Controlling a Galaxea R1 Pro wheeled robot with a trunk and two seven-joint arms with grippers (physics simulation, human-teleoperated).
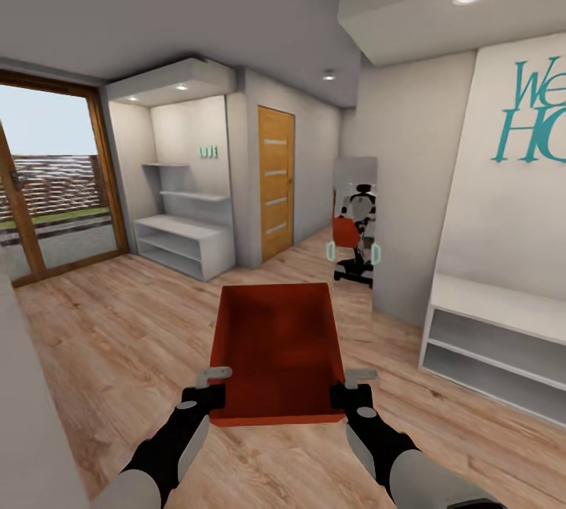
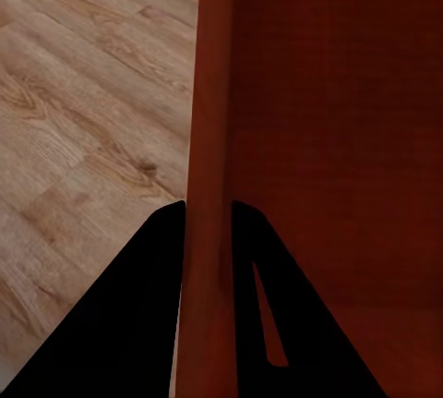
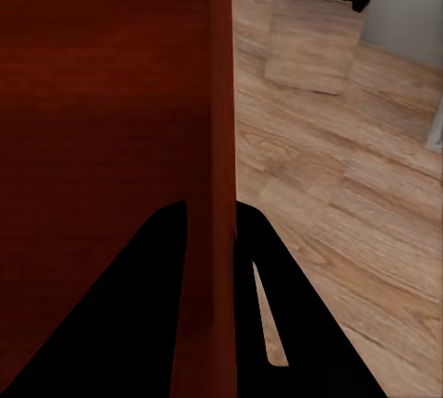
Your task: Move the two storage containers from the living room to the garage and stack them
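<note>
Item: one orange-red rectangular open-topped plastic storage container, at lower centre of the head frame, carried level above the light wood plank floor with its open side up. Hold: left claw pinched shut on the near left corner wall, right claw pinched shut on the near right corner wall; in each wrist view the dark fingers straddle the container's thin wall, one inside and one outside, so both claws are narrow and bearing the bin. Reason for hold, judged: a grip at both near corners keeps the shallow bin from tipping or swinging during travel and leaves it ready to be lowered flat. Arm pose: both forearms reach forward from the lower edge of the frame, roughly parallel, wrists level, the container held out ahead of the trunk. Setting: a hall with a glazed door at the left edge, white open shelving at centre left, an orange wooden door at centre, a tall mirror showing the robot's reflection at centre right, a white low shelf unit at lower right, teal wall lettering at upper right. Status, judged: transit leg; wood flooring here, so the garage is not yet reached.
</note>
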